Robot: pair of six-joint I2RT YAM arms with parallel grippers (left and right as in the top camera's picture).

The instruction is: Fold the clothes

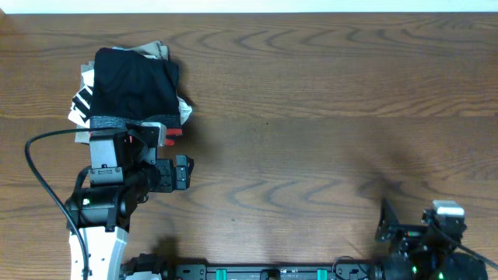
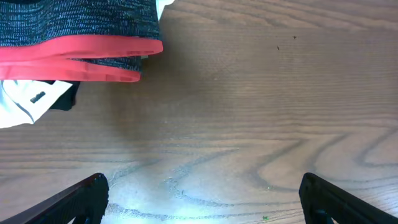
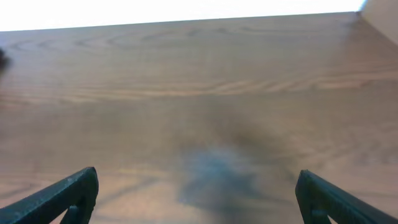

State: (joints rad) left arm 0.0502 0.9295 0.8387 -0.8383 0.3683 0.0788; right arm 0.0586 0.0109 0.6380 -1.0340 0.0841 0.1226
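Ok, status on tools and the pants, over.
Left tool open, empty, short of the waistband. Right tool open, empty, far right. Black pants folded atop white shirt, grey garment. Nothing blocking.

Black pants (image 1: 136,82) on a brown worktop (image 1: 327,101) whose grain runs in darker swirls and long wavy bands. The waistband (image 2: 74,22) is heathered grey, flecked dark and light, and edged with a coral-red trim (image 2: 81,46). Beneath shows a white shirt (image 1: 81,99) marked in bold black, and a grey garment (image 1: 158,50). The fingers of the left end effector (image 2: 202,196) and the right end effector (image 3: 196,190) are black, as is the cable (image 1: 37,167). The left arm (image 1: 97,249) is black above a white base.
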